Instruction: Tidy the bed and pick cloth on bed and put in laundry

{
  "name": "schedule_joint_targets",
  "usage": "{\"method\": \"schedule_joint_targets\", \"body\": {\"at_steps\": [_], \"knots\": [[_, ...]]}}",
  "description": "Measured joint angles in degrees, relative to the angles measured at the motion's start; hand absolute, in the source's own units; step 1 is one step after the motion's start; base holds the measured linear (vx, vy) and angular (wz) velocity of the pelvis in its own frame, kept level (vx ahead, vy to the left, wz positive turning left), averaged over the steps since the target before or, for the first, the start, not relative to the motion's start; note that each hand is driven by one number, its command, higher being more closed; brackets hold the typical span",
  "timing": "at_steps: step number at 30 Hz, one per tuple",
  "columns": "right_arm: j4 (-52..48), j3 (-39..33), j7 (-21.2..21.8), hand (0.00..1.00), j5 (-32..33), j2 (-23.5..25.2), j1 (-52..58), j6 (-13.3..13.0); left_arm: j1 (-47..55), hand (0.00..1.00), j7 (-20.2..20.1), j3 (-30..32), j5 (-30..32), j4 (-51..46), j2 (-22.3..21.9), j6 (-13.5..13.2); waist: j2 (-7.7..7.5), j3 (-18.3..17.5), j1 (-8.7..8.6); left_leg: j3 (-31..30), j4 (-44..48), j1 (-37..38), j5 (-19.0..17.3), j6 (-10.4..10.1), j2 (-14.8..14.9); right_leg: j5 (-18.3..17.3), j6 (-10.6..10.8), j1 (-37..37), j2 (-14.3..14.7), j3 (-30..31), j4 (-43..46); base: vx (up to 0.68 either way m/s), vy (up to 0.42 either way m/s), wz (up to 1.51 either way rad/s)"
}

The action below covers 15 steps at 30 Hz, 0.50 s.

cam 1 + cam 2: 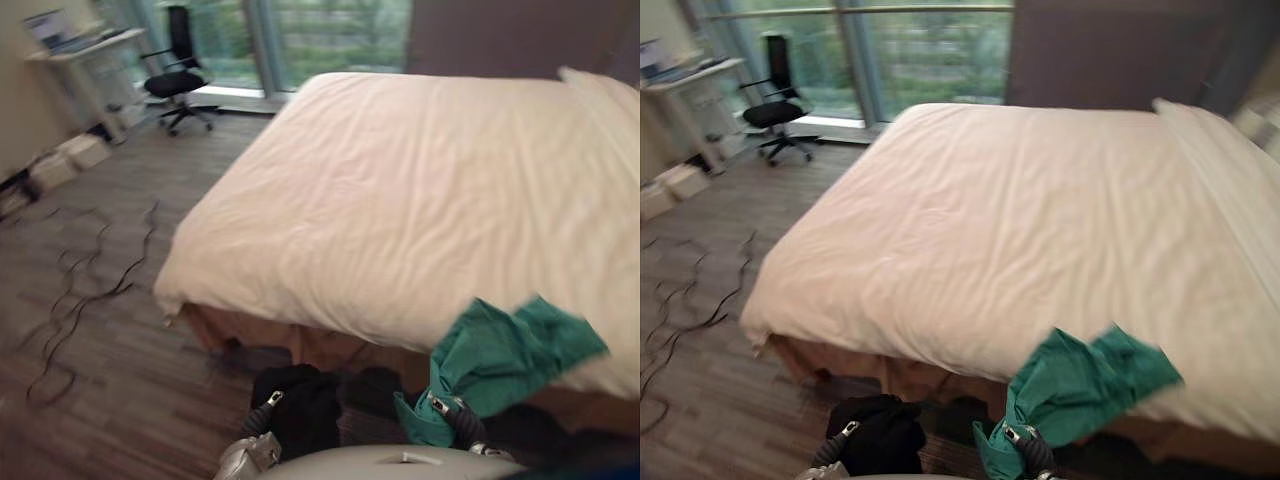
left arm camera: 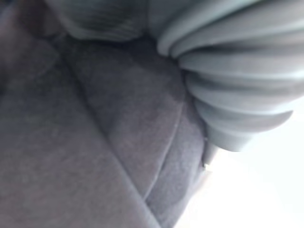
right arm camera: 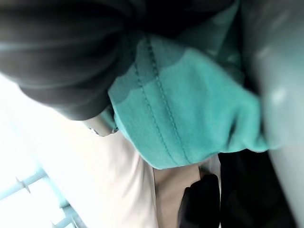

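Collection: green cloth (image 1: 505, 355) drapes off the bed's (image 1: 400, 200) near right edge onto the right hand (image 3: 61, 57), black cloth (image 1: 295, 405) at the left hand (image 2: 237, 95), both gripped; next, probably, a lift clear toward laundry.

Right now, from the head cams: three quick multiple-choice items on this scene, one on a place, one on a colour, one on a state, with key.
1. Where is the green cloth?
A) on the desk
B) draped over the near edge of the bed, at the right hand
C) on the office chair

2. What colour is the cloth by the left hand?
A) red
B) yellow
C) black

3. How does the white duvet lie?
A) spread over the bed
B) heaped on the floor
C) rolled up at the pillow end

Key: 1 B, it hangs off the bed's near edge. 2 C, the black cloth sits low by the bed base. 3 A, it covers the whole top.
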Motion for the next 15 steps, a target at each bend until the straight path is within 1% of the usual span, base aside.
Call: {"method": "schedule_joint_targets", "body": {"at_steps": [1, 2, 3, 4, 5, 6, 7, 8, 10, 11, 12, 13, 14, 15], "knots": [[-1.04, 1.46, 0.6, 1.0, 0.03, 0.34, 0.24, -0.17, 0.01, 1.0, 0.87, 1.17, -0.51, -0.03, 0.14, -0.68, -0.8, 0.49, 0.05, -2.98, 0.05, -0.1, 0.08, 0.13, -0.62, -1.19, -0.73, 0.41, 2.77, 2.01, -4.23, 0.11, -0.235, 1.31], [-2.8, 2.81, 0.58, 1.0, -0.04, 0.89, 1.28, -0.49, 0.26, 1.0, 1.87, 1.9, -0.53, -0.29, 0.18, -0.97, -1.8, 0.7, 0.31, -3.99, -0.05, -0.21, -0.1, 0.2, -1.95, -1.01, -1.12, 0.71, 3.96, 3.5, -9.25, 0.09, -0.196, 1.17], [-3.81, 3.62, 0.53, 1.0, -0.1, 1.15, 1.97, -0.77, 0.48, 1.0, 2.27, 2.36, -0.51, -0.92, 0.23, -1.02, -2.35, 0.71, 0.43, -2.93, 0.07, -0.35, -0.52, 0.56, -2.72, -1.97, -1.95, 1.17, 3.59, 3.44, -11.2, 0.1, -0.177, 1.09], [-5.39, 3.86, 0.06, 1.0, -1.12, 1.7, 2.87, -1.37, 0.78, 1.0, 3.22, 2.73, -0.44, -1.58, -0.73, -1.19, -2.66, 0.87, 0.54, 0.94, 1.28, -0.42, -1.66, 1.63, -2.79, -2.93, -0.9, 3.22, 2.32, 0.33, -13.05, 0.13, -0.096, 1.0], [-7.45, 3.87, -0.77, 1.0, -2.38, 1.84, 3.6, -1.42, 1.58, 1.0, 3.57, 3.21, -0.23, -3.84, -2.13, -2.29, -1.72, 0.9, 1.23, 4.65, 3.14, -0.77, -2.06, 1.73, -2.26, -3.12, -0.63, 4.8, 1.0, -3.19, -14.05, 0.14, -0.064, 1.01], [-8.0, 3.91, -1.02, 1.0, -2.74, 1.95, 4.25, -1.42, 1.67, 1.0, 3.94, 3.28, -0.11, -4.91, -2.7, -2.78, -1.06, 1.29, 1.58, 5.69, 4.48, -1.46, -2.01, 1.65, -1.82, -3.16, -0.58, 5.67, 0.83, -4.51, -14.42, 0.11, -0.03, 0.98], [-9.0, 4.59, -1.44, 1.0, -4.61, 1.86, 4.42, -1.54, 2.05, 1.0, 4.71, 3.27, 0.42, -7.0, -4.14, -3.45, -0.23, 1.42, 2.2, 4.41, 5.84, -2.82, -1.84, 0.18, -2.4, -3.52, 0.0, 6.83, 0.58, -6.99, -15.06, 0.09, -0.058, 1.14], [-9.4, 6.21, -1.72, 1.0, -5.21, 1.71, 4.44, -1.49, 3.1, 1.0, 4.83, 2.94, 0.67, -8.83, -4.73, -3.98, -0.23, 1.4, 2.43, 1.61, 5.14, -3.75, -0.67, -0.23, -3.5, -3.58, 0.15, 7.95, 0.5, -9.38, -16.1, 0.11, -0.073, 1.39], [-10.49, 7.95, -1.7, 1.0, -5.06, 1.75, 4.61, -0.2, 3.16, 1.0, 5.15, 1.92, 0.65, -10.68, -4.89, -4.65, -0.63, 1.16, 3.05, -1.73, 2.09, -4.58, 1.66, -0.05, -4.4, -3.27, 0.49, 9.08, 0.49, -13.4, -17.52, 0.14, -0.055, 1.25], [-10.83, 8.64, -1.67, 1.0, -5.05, 1.92, 4.46, 0.9, 3.33, 1.0, 5.21, 1.34, 0.63, -11.93, -4.8, -4.97, -0.53, 1.32, 3.69, -1.23, 1.69, -5.54, 3.26, 0.6, -5.18, -2.93, 0.72, 9.31, 0.36, -15.15, -17.25, 0.14, -0.019, 1.5], [-11.04, 8.8, -1.59, 1.0, -5.06, 2.41, 3.22, 2.3, 3.45, 1.0, 5.22, 0.81, 0.58, -13.65, -4.25, -4.96, -1.47, 1.61, 3.47, 2.02, 2.07, -7.03, 5.87, 3.77, -6.98, -2.28, 1.32, 9.44, -0.45, -18.09, -16.31, 0.14, 0.004, 1.56], [-11.06, 8.8, -1.58, 1.0, -5.06, 2.45, 3.17, 2.73, 3.57, 1.0, 5.25, 0.55, 0.53, -14.27, -4.25, -4.96, -1.43, 1.66, 3.25, 4.01, 2.18, -7.59, 6.75, 5.07, -7.34, -1.52, 1.29, 9.4, -0.44, -19.52, -15.22, 0.09, 0.073, 2.29], [-11.98, 8.43, -1.85, 1.0, -4.83, 2.28, 2.37, 3.1, 3.56, 1.0, 5.15, 0.44, 0.53, -15.18, -6.07, -4.94, 1.0, 3.04, 2.96, 8.2, 2.83, -8.48, 8.79, 8.31, -7.91, -2.13, 1.19, 6.77, -0.48, -22.0, -7.5, 0.06, 0.084, 2.04], [-12.87, 8.25, -1.87, 1.0, -4.38, 1.76, 2.3, 3.11, 3.6, 1.0, 5.1, 0.57, 0.5, -15.47, -7.1, -4.93, 1.42, 3.25, 2.71, 9.05, 2.81, -8.42, 9.49, 9.27, -8.4, -3.52, 1.33, 6.86, 0.39, -21.99, -9.1, 0.02, 0.089, 2.3]]}}
